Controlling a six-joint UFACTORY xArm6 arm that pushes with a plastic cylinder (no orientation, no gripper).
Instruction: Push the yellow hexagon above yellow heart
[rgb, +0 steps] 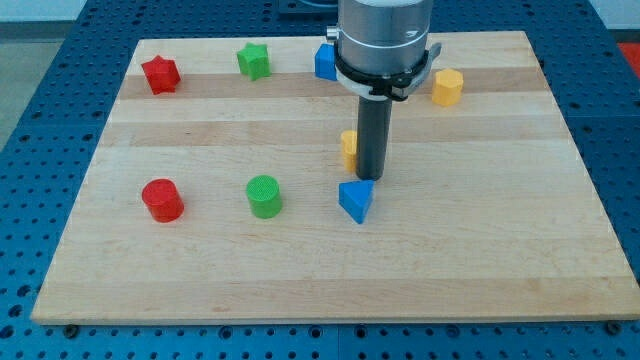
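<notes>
From the one camera, my tip (372, 179) sat just above the blue triangular block (356, 200), beside a half-hidden yellow block (348, 147), seemingly the heart. The yellow hexagon (447, 87) lay well apart toward the tabletop's (500, 250) upper right. No jaws here; nothing held.

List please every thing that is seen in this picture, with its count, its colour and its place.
red star: one, red, top left of the board
green star: one, green, top, right of the red star
blue block: one, blue, top middle, partly hidden by the arm
yellow hexagon: one, yellow, top right
yellow block: one, yellow, middle, mostly hidden behind the rod
red cylinder: one, red, lower left
green cylinder: one, green, lower middle
blue triangle: one, blue, just below my tip
board: one, pale wood
my tip: one, dark, between yellow block and blue triangle
</notes>
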